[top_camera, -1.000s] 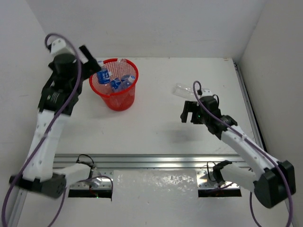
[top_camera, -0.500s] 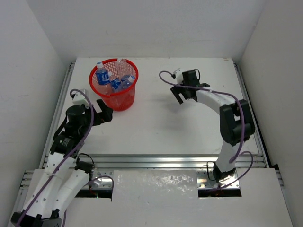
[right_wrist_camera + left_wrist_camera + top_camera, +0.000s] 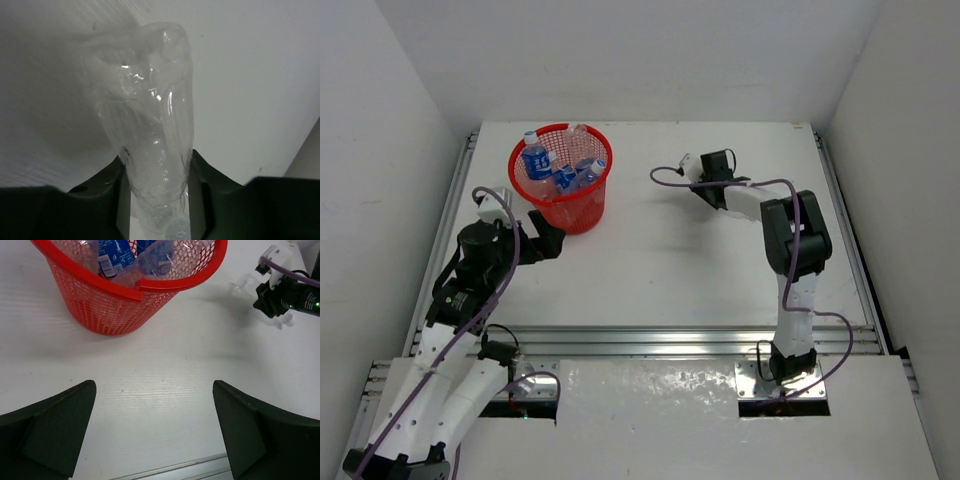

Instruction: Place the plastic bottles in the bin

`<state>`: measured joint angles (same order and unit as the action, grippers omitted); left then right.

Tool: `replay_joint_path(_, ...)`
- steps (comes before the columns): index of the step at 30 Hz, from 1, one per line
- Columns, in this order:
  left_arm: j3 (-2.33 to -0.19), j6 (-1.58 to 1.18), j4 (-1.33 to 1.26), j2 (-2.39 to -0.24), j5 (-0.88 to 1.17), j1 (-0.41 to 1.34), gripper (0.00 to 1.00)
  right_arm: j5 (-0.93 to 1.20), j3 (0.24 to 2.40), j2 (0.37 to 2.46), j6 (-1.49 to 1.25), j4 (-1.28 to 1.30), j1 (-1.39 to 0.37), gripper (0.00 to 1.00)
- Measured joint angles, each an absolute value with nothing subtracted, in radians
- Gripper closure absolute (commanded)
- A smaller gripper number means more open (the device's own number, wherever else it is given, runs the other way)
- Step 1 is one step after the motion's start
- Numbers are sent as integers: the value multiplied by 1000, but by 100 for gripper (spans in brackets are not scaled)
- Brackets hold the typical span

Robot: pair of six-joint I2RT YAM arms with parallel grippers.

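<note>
The bin (image 3: 572, 208) is a red mesh basket at the back left, holding several plastic bottles (image 3: 537, 160) with blue labels. The left wrist view shows its wall (image 3: 115, 305) and those bottles (image 3: 112, 252). One clear, unlabelled plastic bottle (image 3: 150, 115) lies on the table right of centre. My right gripper (image 3: 156, 175) is shut on it, a finger (image 3: 112, 187) pressed against each side. From above, the right gripper (image 3: 710, 185) covers that bottle. My left gripper (image 3: 545, 240) stands open in front of the bin, its jaws (image 3: 155, 430) wide apart over bare table.
White walls enclose the table on three sides. A metal rail (image 3: 650, 340) runs along the near edge by the arm bases. In the left wrist view the right gripper (image 3: 280, 295) shows at the upper right with clear plastic (image 3: 241, 285) beside it.
My left arm has drawn back from above the bin to low in front of it. My right arm reached out over the clear bottle and its jaws closed onto it.
</note>
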<state>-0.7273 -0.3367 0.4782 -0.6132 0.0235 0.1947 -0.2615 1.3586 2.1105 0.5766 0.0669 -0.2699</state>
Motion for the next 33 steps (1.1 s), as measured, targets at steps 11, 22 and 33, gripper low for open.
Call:
replay_joint_path(11,-698,-360,326,-646,427,195,0,353,1068,1677,37,69,-274,100)
replay_joint_path(22,-608,-604,-136,-734,665,475,0,983,503,1329,-972,-974,-560,100)
replay_joint_path(33,-704,-599,-165,-878,483,731,100,979,498,1214,-1090,-1018,-619,57)
